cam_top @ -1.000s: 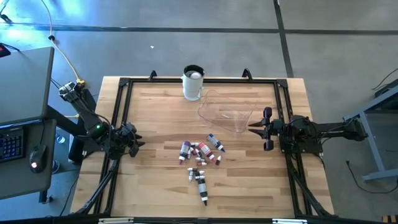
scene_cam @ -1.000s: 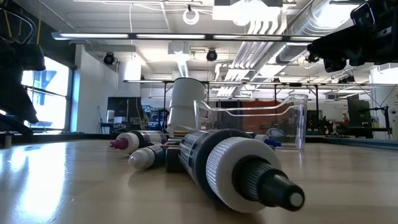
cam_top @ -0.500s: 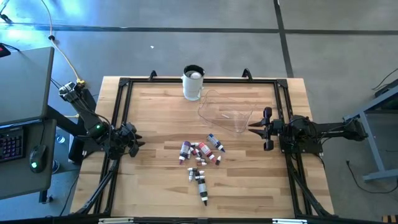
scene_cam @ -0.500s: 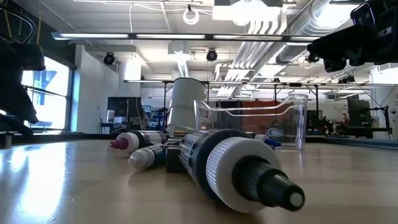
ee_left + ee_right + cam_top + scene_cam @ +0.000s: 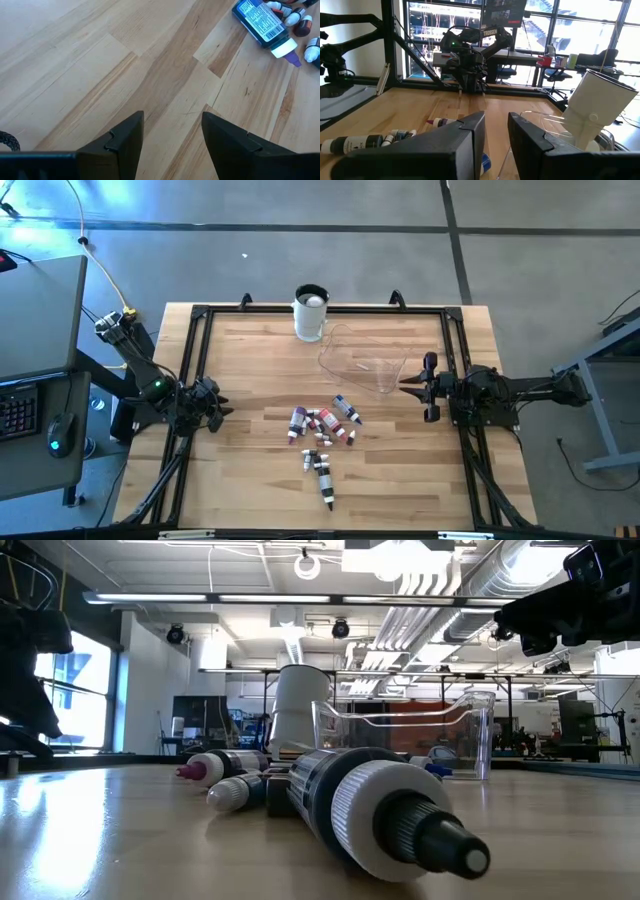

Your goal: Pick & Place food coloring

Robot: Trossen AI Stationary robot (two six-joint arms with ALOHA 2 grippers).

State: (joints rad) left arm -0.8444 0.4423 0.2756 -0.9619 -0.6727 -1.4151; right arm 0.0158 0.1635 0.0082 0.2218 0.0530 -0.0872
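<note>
Both arms are dark, nearly black, built of blocky jointed segments with thin black cables running along them. The left arm (image 5: 150, 385) carries a small green light on one joint and a pale connector block with a yellowish cable at its base end. In the right wrist view this same arm shows white "TROSSEN" lettering across its upper link. The right arm (image 5: 510, 392) is matte black throughout, with boxy housings. The left gripper (image 5: 172, 145) has two flat, angular dark fingers with bevelled edges. The right gripper (image 5: 495, 137) has similar dark, wedge-shaped fingers with smooth matte faces.
</note>
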